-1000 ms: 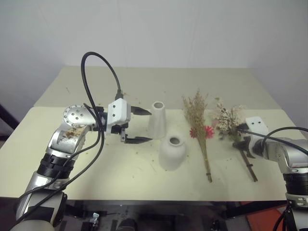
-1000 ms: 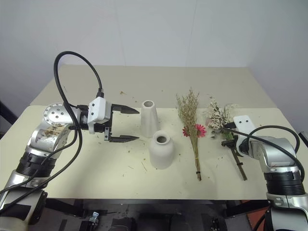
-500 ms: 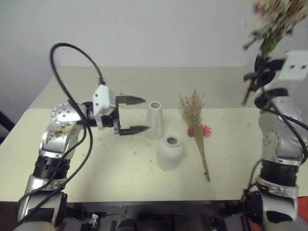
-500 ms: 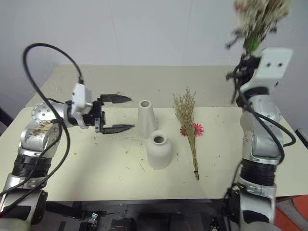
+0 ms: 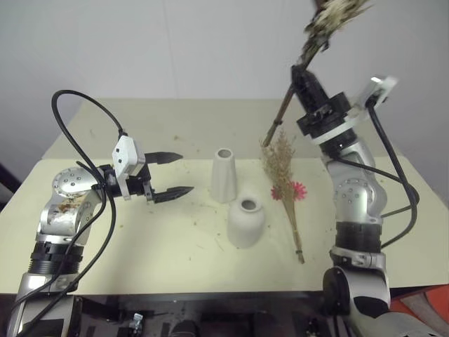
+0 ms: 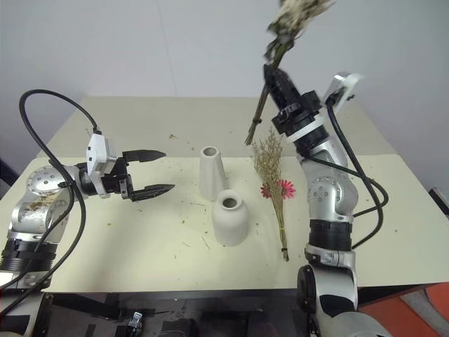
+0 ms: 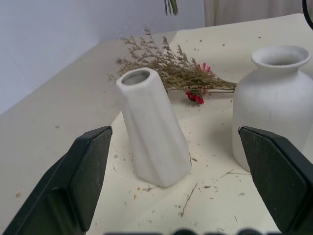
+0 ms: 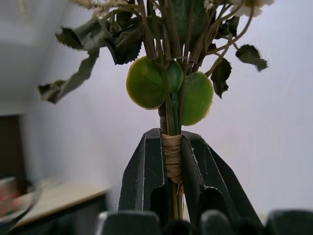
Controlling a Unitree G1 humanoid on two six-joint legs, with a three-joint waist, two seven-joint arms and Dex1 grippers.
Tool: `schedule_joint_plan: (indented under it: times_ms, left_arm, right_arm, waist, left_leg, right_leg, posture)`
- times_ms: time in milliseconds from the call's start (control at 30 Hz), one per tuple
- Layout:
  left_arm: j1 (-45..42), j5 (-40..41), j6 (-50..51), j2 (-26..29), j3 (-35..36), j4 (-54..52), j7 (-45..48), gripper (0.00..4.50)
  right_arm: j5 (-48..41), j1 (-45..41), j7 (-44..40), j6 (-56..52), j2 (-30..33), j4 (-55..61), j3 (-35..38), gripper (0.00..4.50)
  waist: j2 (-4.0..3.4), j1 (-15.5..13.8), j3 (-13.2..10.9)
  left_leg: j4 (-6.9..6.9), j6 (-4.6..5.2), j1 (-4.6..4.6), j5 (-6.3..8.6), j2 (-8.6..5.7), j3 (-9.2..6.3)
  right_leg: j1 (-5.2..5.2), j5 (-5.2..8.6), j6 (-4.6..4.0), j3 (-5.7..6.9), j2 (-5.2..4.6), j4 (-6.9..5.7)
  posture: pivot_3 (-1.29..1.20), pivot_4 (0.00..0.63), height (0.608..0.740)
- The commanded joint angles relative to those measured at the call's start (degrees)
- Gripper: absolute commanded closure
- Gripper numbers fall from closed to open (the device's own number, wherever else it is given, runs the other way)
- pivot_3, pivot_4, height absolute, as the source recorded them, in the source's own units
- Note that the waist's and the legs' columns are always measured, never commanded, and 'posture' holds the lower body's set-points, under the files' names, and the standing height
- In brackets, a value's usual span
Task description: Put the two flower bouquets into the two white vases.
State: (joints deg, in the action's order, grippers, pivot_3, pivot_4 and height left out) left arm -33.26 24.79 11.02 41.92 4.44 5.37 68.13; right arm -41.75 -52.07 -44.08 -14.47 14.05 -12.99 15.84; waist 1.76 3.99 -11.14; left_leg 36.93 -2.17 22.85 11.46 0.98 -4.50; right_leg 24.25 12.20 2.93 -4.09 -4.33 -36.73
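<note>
Right claw (image 6: pixel 278 78) is clamped on the rose bouquet (image 5: pixel 330 17), gripping the stems at the raffia binding (image 8: pixel 171 156); both fingers (image 8: pixel 142 176) press flat against the bundle. The bouquet is up in the air. Long axis tilted: heads up and away above the claw, bare stem ends (image 6: pixel 251 133) hanging down below the claw toward the worktop (image 6: pixel 393 232).

Key relation for the coming move: both vase mouths lie below the claw and to its left. The stem ends are above and just to the right of the cone vase (image 6: pixel 209 173), still well above its mouth. Round vase (image 6: pixel 229 218) sits lower again and nearer the robot than the cone vase. My reading: the stems must be brought closer to upright and carried left and down before they can enter either neck; the cone vase looks the nearer target.

Daisy bouquet (image 6: pixel 273 184) lies flat on the worktop, directly below the right claw, heads away from the robot, stem toward it. Not yet picked up.

Left claw (image 6: pixel 153 170) is wide open and empty, level, pointing at the cone vase from its left, near it but apart. In the left wrist view the cone vase (image 7: pixel 151 128) stands between the fingers' line, leaning slightly. Right arm is the one carrying; the left appears placed to steady a vase.
</note>
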Motion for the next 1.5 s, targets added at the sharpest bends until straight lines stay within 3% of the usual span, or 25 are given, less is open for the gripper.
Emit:
schedule_joint_plan:
  times_ms: [33, 133, 333, 700, 1500]
  left_arm:
    - [0.2, 0.4, 0.2, 0.9, 1.6, -2.5, -0.8, 0.0]
    - [1.4, 0.6, 0.7, 1.4, 2.1, -3.5, -1.1, 0.0]
    - [3.5, 1.0, 1.9, 2.2, 3.1, -5.6, -2.1, 0.0]
    - [4.7, 1.0, 2.8, 2.2, 3.3, -7.2, -3.1, 0.0]
    - [5.3, 0.9, 3.4, 2.5, 3.5, -8.0, -3.3, 0.0]
  right_arm:
    - [0.4, -6.5, -7.2, 3.1, 1.0, -9.2, 0.1, 4.27]
    - [2.3, -12.8, -10.1, 5.3, 0.6, -19.2, 0.1, 4.27]
    - [3.4, -18.6, -13.3, 5.9, -2.7, -25.2, -0.7, 4.27]
    - [6.5, -21.2, -17.1, 7.1, -6.5, -31.5, -1.7, 4.27]
    - [12.0, -24.6, -18.3, 19.7, -6.9, -46.7, 0.6, 4.27]
  waist:
    - [0.0, 0.0, 0.0]
    - [-0.03, 0.2, 0.0]
    - [-0.04, 0.3, 0.0]
    - [-0.06, 0.1, 0.0]
    - [-0.07, 0.2, 0.0]
  left_leg:
    - [-0.01, 0.0, 0.0, 0.0, 0.0, -0.01]
    - [-0.02, 0.0, -0.01, 0.0, 0.0, 0.01]
    - [-0.11, 0.0, 0.01, 0.0, 0.04, -0.01]
    - [-0.1, -0.01, 0.02, 0.0, 0.02, -0.02]
    - [-0.1, -0.01, 0.01, 0.0, 0.02, -0.02]
  right_leg:
    - [0.0, 0.0, 0.0, 0.01, 0.0, 0.01]
    - [0.03, 0.0, 0.0, 0.0, 0.0, -0.02]
    - [0.12, 0.02, -0.04, 0.0, 0.04, -0.08]
    - [0.12, 0.02, -0.04, 0.02, 0.02, -0.08]
    - [0.12, 0.02, -0.04, 0.02, 0.03, -0.09]
  posture:
    - [0.0, 0.15, 0.74]
    - [0.0, 0.15, 0.74]
    - [0.0, 0.15, 0.74]
    - [0.0, 0.15, 0.74]
    - [0.0, 0.15, 0.74]
